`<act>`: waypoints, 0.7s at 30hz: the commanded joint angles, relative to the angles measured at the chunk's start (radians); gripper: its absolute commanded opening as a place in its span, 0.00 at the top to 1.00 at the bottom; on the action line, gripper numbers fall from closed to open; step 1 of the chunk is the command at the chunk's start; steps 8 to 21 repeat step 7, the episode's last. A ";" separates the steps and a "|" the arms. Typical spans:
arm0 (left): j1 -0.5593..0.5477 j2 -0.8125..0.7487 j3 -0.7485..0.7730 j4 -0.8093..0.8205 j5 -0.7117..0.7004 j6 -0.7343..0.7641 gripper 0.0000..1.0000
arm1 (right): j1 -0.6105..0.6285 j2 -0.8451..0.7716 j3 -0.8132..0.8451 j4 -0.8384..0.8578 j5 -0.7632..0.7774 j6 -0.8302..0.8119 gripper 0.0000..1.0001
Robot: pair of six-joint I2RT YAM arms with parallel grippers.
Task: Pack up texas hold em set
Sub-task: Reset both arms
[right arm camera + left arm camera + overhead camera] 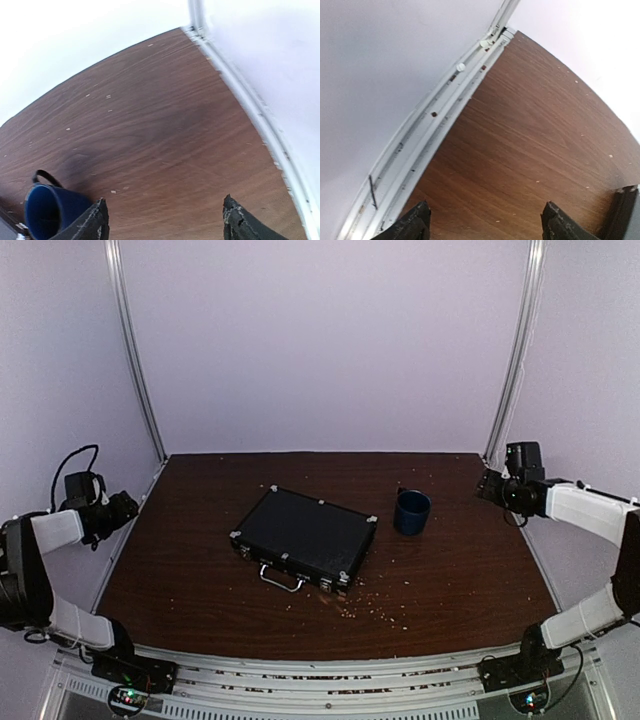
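The texas hold em set's flat black briefcase (303,538) lies closed in the middle of the brown table, its silver handle (281,580) facing the near edge. A corner of the briefcase (626,215) shows at the lower right of the left wrist view. My left gripper (125,508) hangs off the table's left edge, far from the case. In its wrist view the left gripper (487,222) is open over bare wood. My right gripper (490,485) hovers at the right rear corner. In its own view the right gripper (165,220) is open and empty.
A dark blue cup (411,511) stands right of the case, and the same cup (50,210) sits beside my right gripper's left finger. Small light crumbs (350,610) dot the wood in front of the case. White frame rails (435,125) border the table sides.
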 commanded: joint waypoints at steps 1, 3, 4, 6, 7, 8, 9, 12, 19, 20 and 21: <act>-0.007 -0.030 -0.076 0.152 -0.107 0.094 0.21 | -0.020 -0.152 -0.210 0.349 0.102 -0.050 0.22; -0.008 -0.020 -0.119 0.231 -0.083 0.106 0.24 | -0.021 -0.201 -0.308 0.470 0.116 -0.054 0.22; -0.008 -0.017 -0.141 0.277 -0.077 0.104 0.25 | -0.021 -0.219 -0.354 0.518 0.129 -0.056 0.22; -0.008 0.000 -0.163 0.339 -0.111 0.086 0.25 | -0.021 -0.253 -0.426 0.595 0.168 -0.063 0.21; -0.007 0.014 -0.161 0.344 -0.151 0.071 0.24 | -0.021 -0.263 -0.457 0.628 0.188 -0.071 0.20; -0.007 0.014 -0.161 0.344 -0.151 0.071 0.24 | -0.021 -0.263 -0.457 0.628 0.188 -0.071 0.20; -0.007 0.014 -0.161 0.344 -0.151 0.071 0.24 | -0.021 -0.263 -0.457 0.628 0.188 -0.071 0.20; -0.007 0.014 -0.161 0.344 -0.151 0.071 0.24 | -0.021 -0.263 -0.457 0.628 0.188 -0.071 0.20; -0.007 0.014 -0.161 0.344 -0.151 0.071 0.24 | -0.021 -0.263 -0.457 0.628 0.188 -0.071 0.20; -0.007 0.014 -0.161 0.344 -0.151 0.071 0.24 | -0.021 -0.263 -0.457 0.628 0.188 -0.071 0.20; -0.007 0.014 -0.161 0.344 -0.151 0.071 0.24 | -0.021 -0.263 -0.457 0.628 0.188 -0.071 0.20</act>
